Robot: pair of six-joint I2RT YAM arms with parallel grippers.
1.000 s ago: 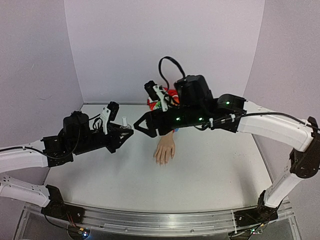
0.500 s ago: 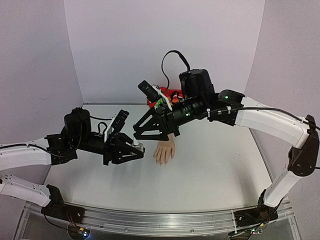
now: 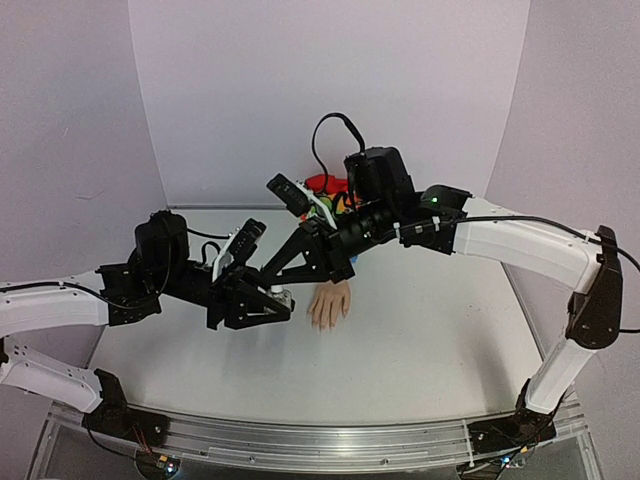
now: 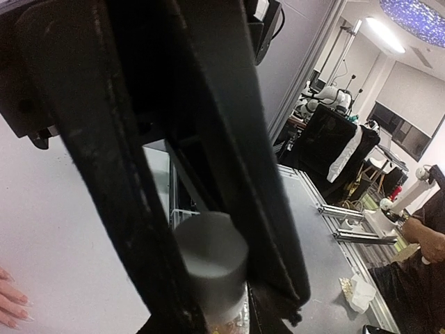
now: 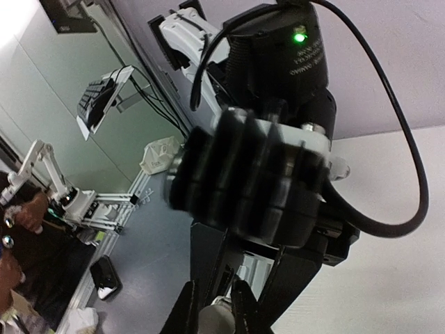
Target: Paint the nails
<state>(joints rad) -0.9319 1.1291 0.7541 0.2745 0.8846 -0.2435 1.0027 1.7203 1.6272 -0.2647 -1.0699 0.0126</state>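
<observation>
Top view: I count 2 arms, 1 fake hand (image 3: 328,303) and 1 small clear bottle (image 3: 285,298). The hand lies flat on the matte white table (image 3: 430,340), pale and rubbery, fingers pointing to 6 o'clock. The nails (image 3: 320,325) at their tips are too small for me to count here. Its rainbow-striped sleeve (image 3: 322,184) shows at 12 o'clock of the hand, mostly behind my right arm. The bottle hangs just at 9 o'clock of the hand, pinched by the left gripper (image 3: 272,305). The right gripper (image 3: 280,287) comes down on it from 1 o'clock.

Left wrist: 1 round, smooth grey cap (image 4: 211,247) tops the glass body (image 4: 226,313), with black bars hard against both sides. At 8 o'clock, 2 or 3 pale fingertips (image 4: 14,300) with glossy pointed nails (image 4: 26,300) rest on the table.

Right wrist: the right gripper (image 5: 214,313) has its 2 black fingers (image 5: 186,309) drawn in tight against the cap (image 5: 214,321) at 6 o'clock. Above sits the left arm's ribbed black wrist block (image 5: 250,188), with 1 green light (image 5: 300,36) and 1 thick black cable (image 5: 393,139).
</observation>
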